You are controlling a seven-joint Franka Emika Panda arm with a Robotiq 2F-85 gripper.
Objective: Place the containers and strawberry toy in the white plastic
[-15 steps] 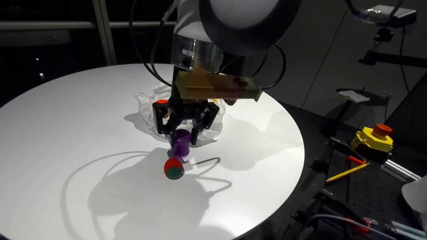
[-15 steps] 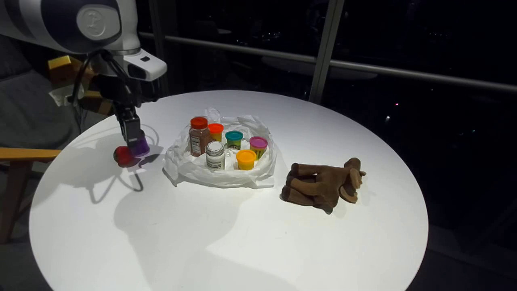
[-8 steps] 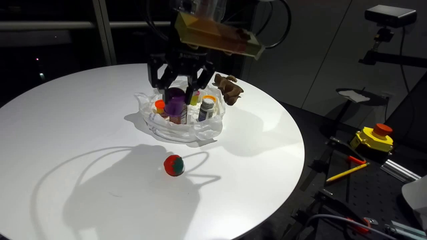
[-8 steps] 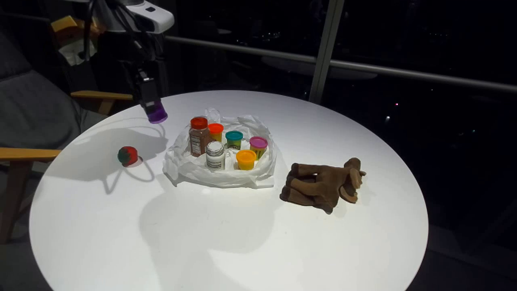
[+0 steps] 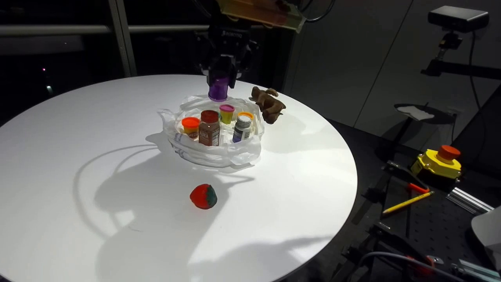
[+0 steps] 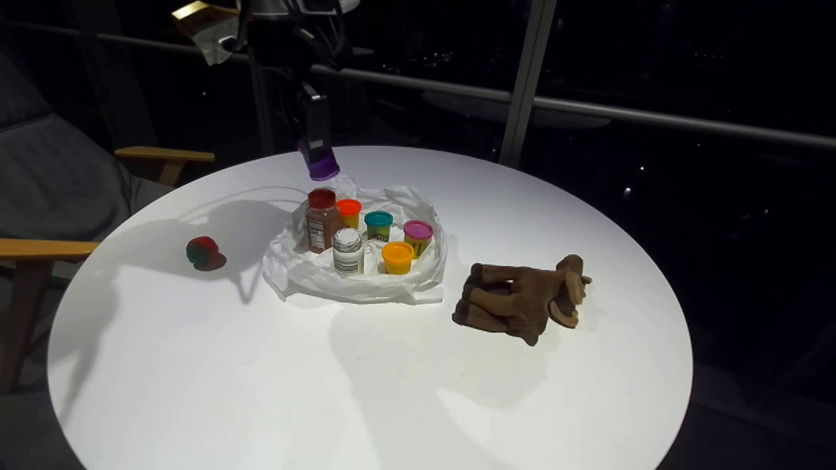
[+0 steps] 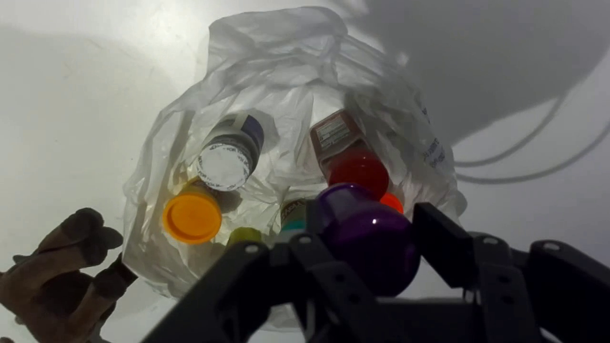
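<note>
1. The round white surface (image 6: pixel 555 391) carries everything but the cup I hold.
2. On it the plastic bag (image 5: pixel 207 156) lies spread wide with low walls, which I judge suits lowering things in from above.
3. My end effector (image 7: pixel 368 228) is clamped around a purple cup; a second ago it was down beside the strawberry, and now it is raised over the bag.
4. The brown toy animal (image 6: pixel 532 294) lies near the bag, probably not mine to move.
5. The red-capped bottle (image 6: pixel 322 228) and white-topped bottle (image 6: pixel 348 254) stand in the bag, unmoved.
6. So do the orange-lidded cup (image 5: pixel 191 127), teal-lidded cup (image 6: pixel 378 227), pink-lidded cup (image 6: pixel 417 235) and yellow-lidded cup (image 6: pixel 398 259).
7. The purple cup (image 5: pixel 218 92) hangs slightly tilted, pinched from two sides, I think so that its lower end can land first.
8. The strawberry (image 5: pixel 203 196) lies alone on the surface, well apart from the bag, presumably my next pick; its green top now faces another way.
</note>
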